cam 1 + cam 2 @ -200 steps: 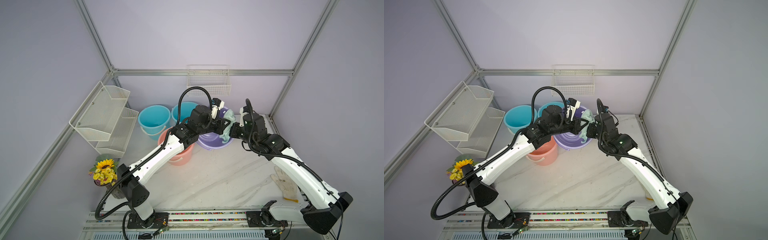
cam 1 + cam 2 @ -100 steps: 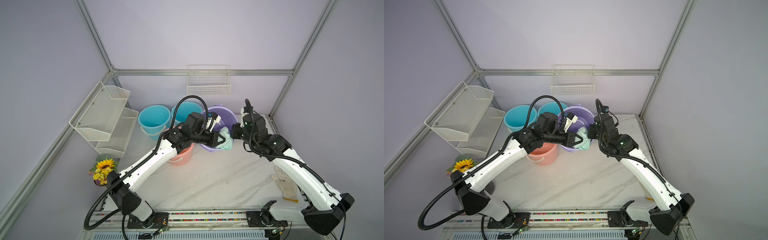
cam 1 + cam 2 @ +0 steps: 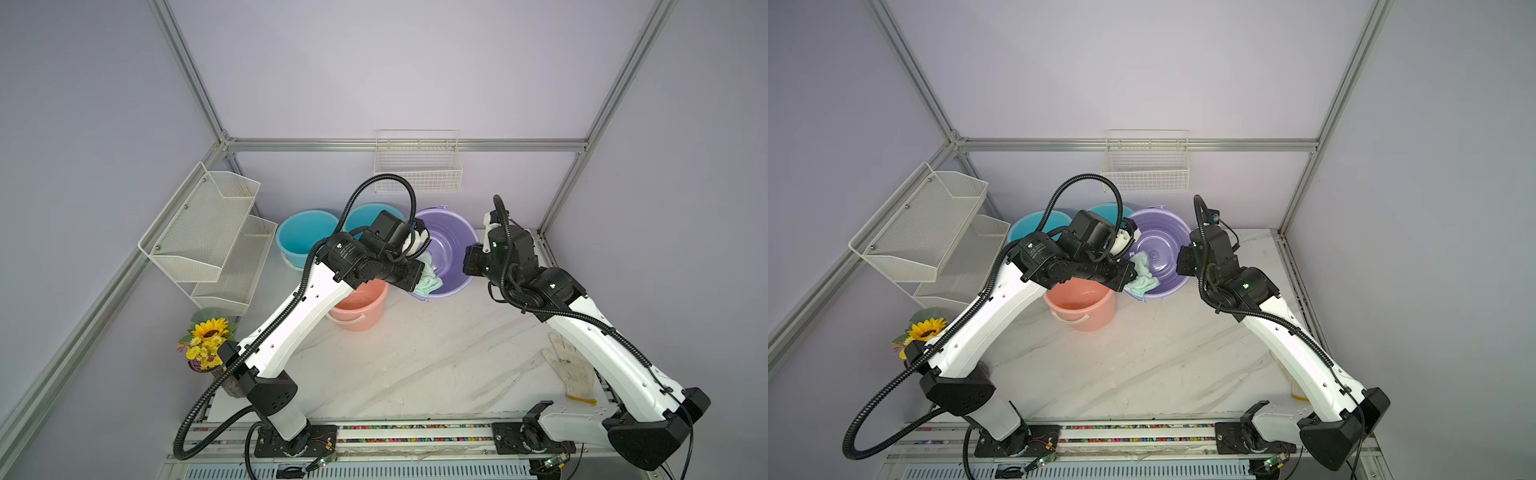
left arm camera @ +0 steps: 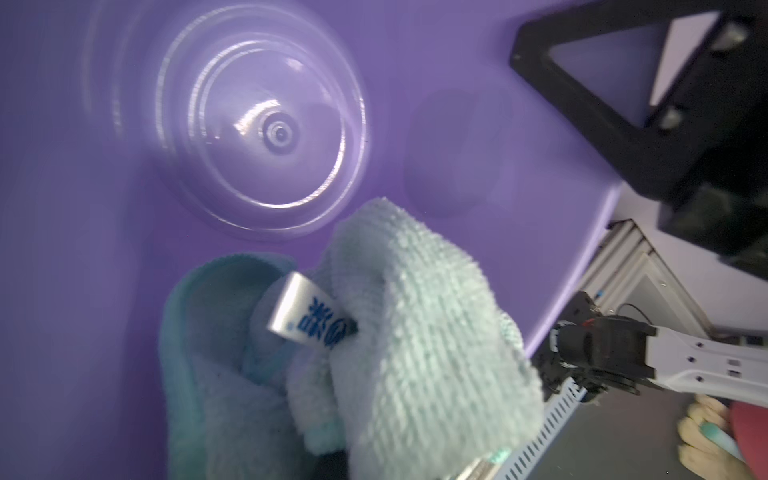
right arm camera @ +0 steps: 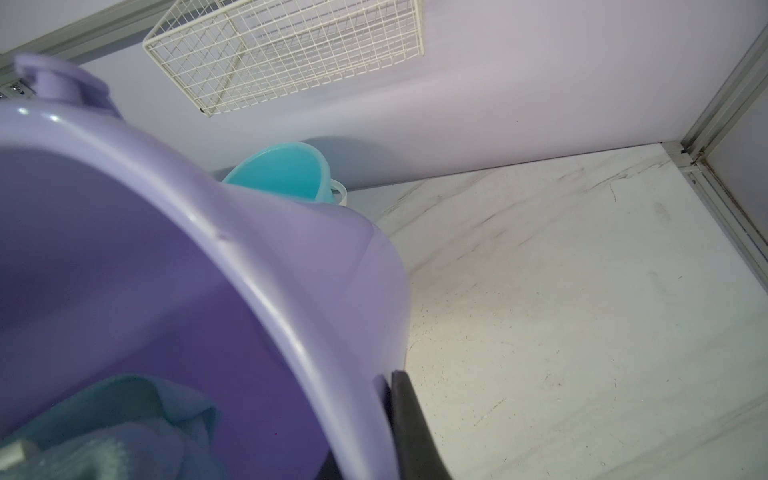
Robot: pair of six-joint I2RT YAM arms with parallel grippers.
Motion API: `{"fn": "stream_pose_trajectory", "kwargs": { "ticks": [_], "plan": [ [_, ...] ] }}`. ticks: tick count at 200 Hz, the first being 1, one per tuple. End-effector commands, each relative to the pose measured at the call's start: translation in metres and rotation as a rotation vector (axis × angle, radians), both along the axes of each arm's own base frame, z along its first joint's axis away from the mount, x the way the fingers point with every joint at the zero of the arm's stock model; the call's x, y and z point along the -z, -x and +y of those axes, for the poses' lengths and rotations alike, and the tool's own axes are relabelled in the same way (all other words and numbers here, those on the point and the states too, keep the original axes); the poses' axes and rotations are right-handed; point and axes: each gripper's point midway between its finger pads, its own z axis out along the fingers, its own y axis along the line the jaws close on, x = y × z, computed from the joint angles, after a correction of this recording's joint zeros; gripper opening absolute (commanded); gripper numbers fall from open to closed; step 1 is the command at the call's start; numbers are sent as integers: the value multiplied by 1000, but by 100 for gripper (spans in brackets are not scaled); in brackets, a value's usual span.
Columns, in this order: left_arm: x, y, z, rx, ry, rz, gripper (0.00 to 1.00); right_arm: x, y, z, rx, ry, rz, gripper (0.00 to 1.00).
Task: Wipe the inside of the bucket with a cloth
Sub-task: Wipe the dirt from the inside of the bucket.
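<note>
Mint-green cloth [image 3: 428, 280] lies bunched against the near-left inner wall of the purple bucket [image 3: 451, 249] in both top views; left wrist view: left jaws clenched on cloth, white tag [image 4: 309, 313] showing; right wrist view: right jaws pinching bucket rim

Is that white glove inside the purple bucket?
No, the glove lies flat on the table, well apart from the purple bucket.
</note>
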Motion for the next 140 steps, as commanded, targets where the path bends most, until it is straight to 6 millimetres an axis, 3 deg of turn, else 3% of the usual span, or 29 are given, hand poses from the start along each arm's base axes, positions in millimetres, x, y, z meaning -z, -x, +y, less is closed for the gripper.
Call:
{"fn": "stream_pose_trajectory", "kwargs": {
  "ticks": [1, 38, 75, 112, 140],
  "plan": [
    [14, -19, 65, -164, -339, -74, 0, -48, -3, -5, 36, -98, -125, 0],
    [-20, -61, 52, -297, -254, -248, 0, -40, -3, -1, 20, -108, -102, 0],
    [-71, -94, 21, -379, 54, -443, 0, -34, -2, 4, 2, -133, -82, 0],
    [-101, -104, -20, -307, 324, -512, 0, -33, 1, 8, -17, -160, -70, 0],
    [-121, -95, -58, -140, 486, -500, 0, -32, 2, 7, -17, -161, -71, 0]
  ]
}}
